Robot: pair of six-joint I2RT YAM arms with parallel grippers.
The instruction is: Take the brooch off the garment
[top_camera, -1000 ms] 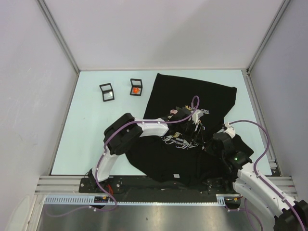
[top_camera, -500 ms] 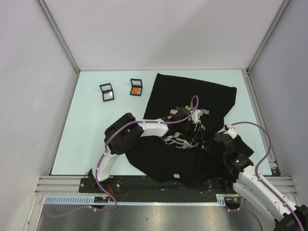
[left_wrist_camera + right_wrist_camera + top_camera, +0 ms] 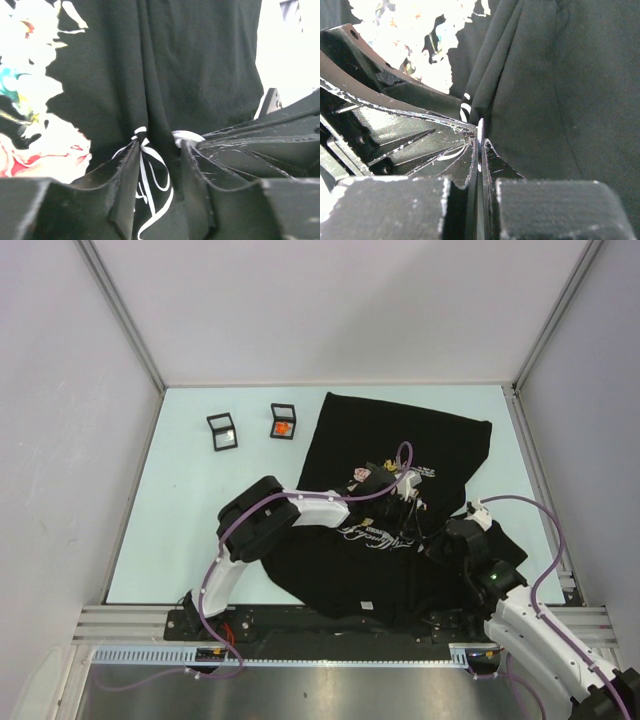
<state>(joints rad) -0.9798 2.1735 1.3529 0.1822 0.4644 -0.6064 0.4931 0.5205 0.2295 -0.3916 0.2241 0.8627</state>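
Garment (image 3: pixel 400 435) fold sits inside my half-open left end effector (image 3: pixel 159 145), steadying the cloth; my right end effector (image 3: pixel 480 140) is clamped on a thin fold of the cloth with white print.

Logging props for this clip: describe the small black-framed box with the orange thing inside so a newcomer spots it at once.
Find the black T-shirt spread on the pale table. Just left of its far left corner sit two small square black-framed boxes. The box nearer the shirt is it: it alone shows an orange-red spot inside, while its neighbour looks pale.
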